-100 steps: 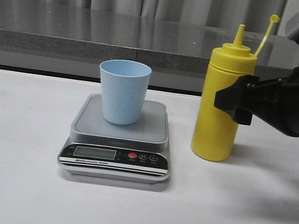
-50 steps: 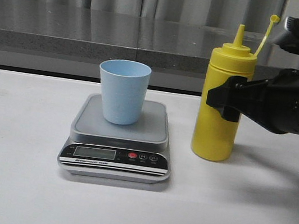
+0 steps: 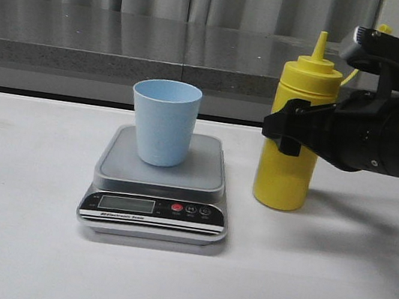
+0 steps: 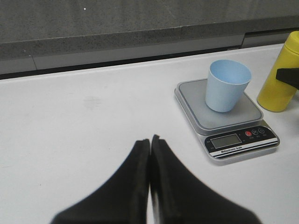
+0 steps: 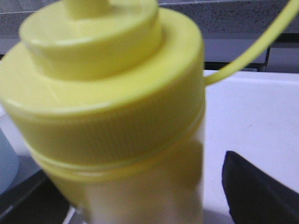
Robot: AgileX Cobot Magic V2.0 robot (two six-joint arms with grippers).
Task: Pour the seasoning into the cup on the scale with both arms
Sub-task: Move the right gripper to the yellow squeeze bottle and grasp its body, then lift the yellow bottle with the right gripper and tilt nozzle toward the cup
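Since a second ago my right gripper point(image 3: 287, 133) has slid leftward across the front view until its fingers straddle the yellow squeeze bottle point(image 3: 286, 163) at mid-body, and the bottle's foot sits a touch further left than it did. From my right wrist camera the bottle's ribbed cap fills the frame, with one black finger point(image 5: 259, 186) clear of the wall on one side and a dark shape low on the other, so my jaws are spread around it, not yet pinching. The tethered cap hangs off its thin strap point(image 5: 254, 51) and the nozzle is bare.

My left gripper point(image 4: 149, 179) has its jaws pressed together, holding nothing, over the near left part of the white desk point(image 3: 10, 241), well apart from everything.

The pale blue cup point(image 3: 163, 121) stands upright on the platform of the digital scale point(image 3: 157, 188), which sits mid-desk, just left of the bottle.

To do this well, I judge I should centre the bottle between my fingers before closing, then squeeze only firmly enough to lift: the soft wall could spurt seasoning early. A grip around the middle should keep it balanced for tipping toward the cup.
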